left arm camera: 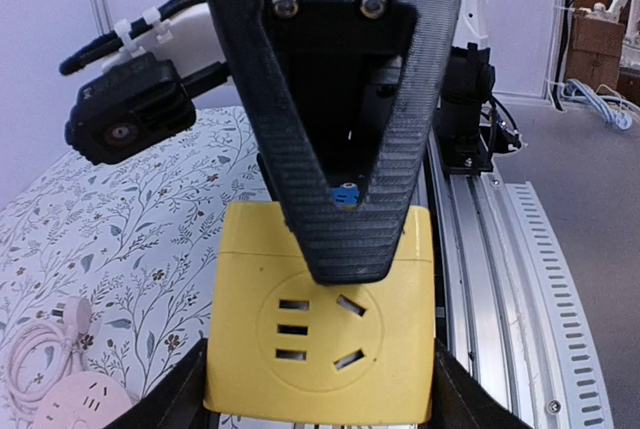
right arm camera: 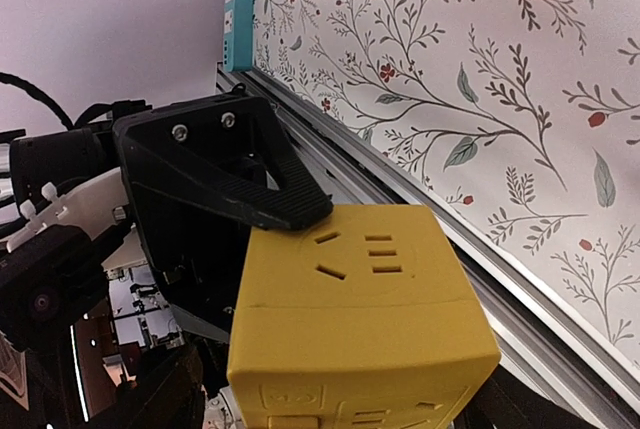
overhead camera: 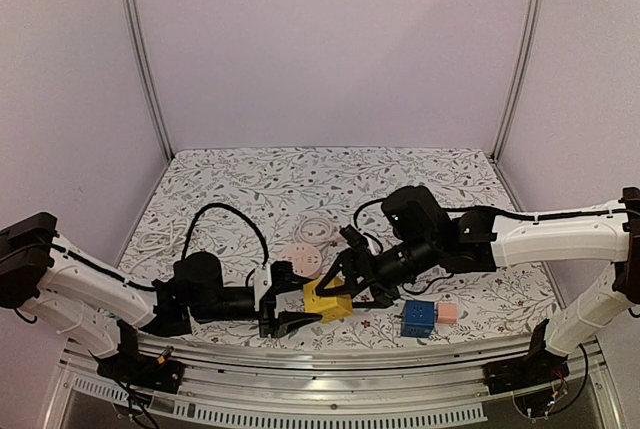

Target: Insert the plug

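A yellow socket cube (overhead camera: 327,300) hangs between both grippers just above the table's front edge. My left gripper (overhead camera: 290,306) is shut on it; in the left wrist view my fingers (left arm camera: 175,399) flank the cube (left arm camera: 320,334), whose socket face shows. My right gripper (overhead camera: 342,286) is still closing on the cube, with one finger (left arm camera: 340,219) lying across that socket face. In the right wrist view the cube (right arm camera: 350,299) fills the bottom and the left gripper's finger (right arm camera: 250,189) rests on its top face. A white plug (left arm camera: 68,311) on a pale cable lies on the table, held by neither gripper.
A pink round power strip (overhead camera: 300,258) and a coiled white cable (overhead camera: 316,233) lie behind the cube. A blue cube (overhead camera: 418,317) and a small pink block (overhead camera: 447,311) sit at the front right. A black cable (overhead camera: 225,211) loops at the left. The metal rail (overhead camera: 330,369) runs along the front.
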Robot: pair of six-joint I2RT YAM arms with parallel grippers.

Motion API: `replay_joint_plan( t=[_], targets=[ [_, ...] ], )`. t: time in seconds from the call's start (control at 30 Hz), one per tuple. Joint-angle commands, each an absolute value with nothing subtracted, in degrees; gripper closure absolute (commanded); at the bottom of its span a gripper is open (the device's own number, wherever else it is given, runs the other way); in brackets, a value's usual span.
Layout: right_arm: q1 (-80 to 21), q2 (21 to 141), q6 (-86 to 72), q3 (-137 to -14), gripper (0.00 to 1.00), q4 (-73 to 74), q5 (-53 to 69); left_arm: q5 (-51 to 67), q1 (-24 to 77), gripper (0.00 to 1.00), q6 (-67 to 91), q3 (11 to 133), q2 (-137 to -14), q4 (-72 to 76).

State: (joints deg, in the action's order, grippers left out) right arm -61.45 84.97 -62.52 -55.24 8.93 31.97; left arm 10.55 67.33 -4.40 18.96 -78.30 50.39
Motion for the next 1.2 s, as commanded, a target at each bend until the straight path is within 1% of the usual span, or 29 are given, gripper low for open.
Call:
replay_joint_plan(
  t=[0.0,0.13,0.23,0.4,0.47,0.53,0.6,0.63,0.67,0.7,0.87,0.97,1.1,1.17],
  targets=[
    [-61.8,85.6,-62.05,-56.72,0.19,8.4,32.56,9.27,68.38,0.89,-5.24,18.98,-77.45,53.62],
    [-61.8,85.92,-61.88,-56.69,0.21,8.58,32.73,8.96,68.46,0.89,-5.49,19.16,-77.75,53.43],
    [-61.84,86.29,-61.88,-56.53,0.27,8.61,33.01,8.79,68.47,0.89,-5.68,19.33,-77.94,53.18],
    [-61.8,86.31,-61.71,-56.6,0.41,8.87,32.71,8.7,68.55,0.88,-5.74,19.41,-78.05,53.17],
    [-61.83,86.31,-61.63,-56.59,0.5,8.87,32.7,8.56,68.55,0.82,-5.76,19.55,-78.13,53.04],
    [-61.85,86.44,-61.54,-56.6,0.56,8.86,32.69,8.34,68.55,0.69,-5.71,19.87,-78.27,52.31],
    [-61.84,86.55,-61.29,-56.73,0.6,9.11,32.41,7.75,68.62,0.49,-5.27,19.98,-78.22,52.02],
    [-61.72,86.57,-60.98,-56.92,0.61,9.51,32.06,6.93,68.64,0.36,-4.96,19.91,-78.1,52.0],
    [-61.8,86.53,-60.64,-57.16,0.62,10.21,31.55,5.99,68.64,0.06,-4.49,19.76,-77.98,52.14],
    [-61.8,86.45,-60.15,-57.4,0.63,10.89,30.92,5.15,68.64,0.01,-4.14,19.55,-77.7,52.29],
    [-61.83,85.9,-56.9,-59.48,0.67,17.58,24.06,1.16,68.64,0.01,-3.58,18.99,-75.85,51.48],
    [-61.76,85.54,-54.75,-60.48,0.67,20.81,19.65,0.18,68.64,0.0,-3.03,18.71,-74.54,50.85],
    [-61.78,85.66,-53.18,-62.21,0.68,23.79,17.64,0.19,68.64,0.0,-2.5,18.63,-73.13,50.23],
    [-61.7,85.83,-52.49,-63.33,0.68,25.59,15.21,-3.57,68.64,0.0,-1.1,18.71,-72.65,49.89]
  ],
)
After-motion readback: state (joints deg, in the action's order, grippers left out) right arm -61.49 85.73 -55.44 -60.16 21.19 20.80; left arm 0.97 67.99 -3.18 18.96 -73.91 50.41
